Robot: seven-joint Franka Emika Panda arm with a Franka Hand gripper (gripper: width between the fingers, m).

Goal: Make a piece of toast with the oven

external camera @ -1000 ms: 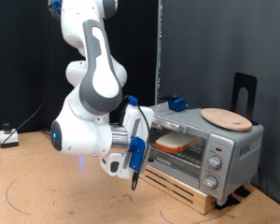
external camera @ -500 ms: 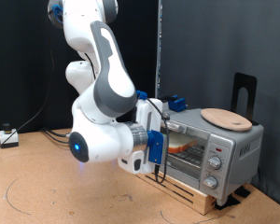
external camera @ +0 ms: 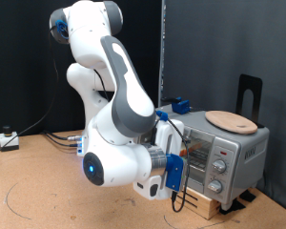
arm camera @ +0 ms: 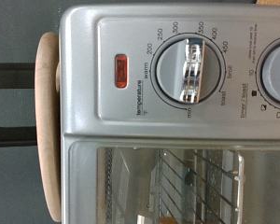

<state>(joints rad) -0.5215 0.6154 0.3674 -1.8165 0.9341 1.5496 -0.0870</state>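
The silver-grey oven stands on a wooden slatted base at the exterior view's right. My hand hangs close in front of its door and hides most of the glass; the fingers do not show in either view. The wrist view looks straight at the oven's front: the temperature knob, a red lamp, part of a second knob and the shut glass door with the wire rack behind it. The piece of toast is mostly hidden behind my arm in the exterior view, but an edge of it still shows through the glass.
A round light wooden board lies on the oven's top; its edge shows in the wrist view. The slatted base sticks out below the oven. A black stand rises behind it. A blue object sits behind the oven.
My arm has swung towards the exterior view's right and downward, from beside the oven to right in front of its door. The toast seen through the glass is now mostly covered.
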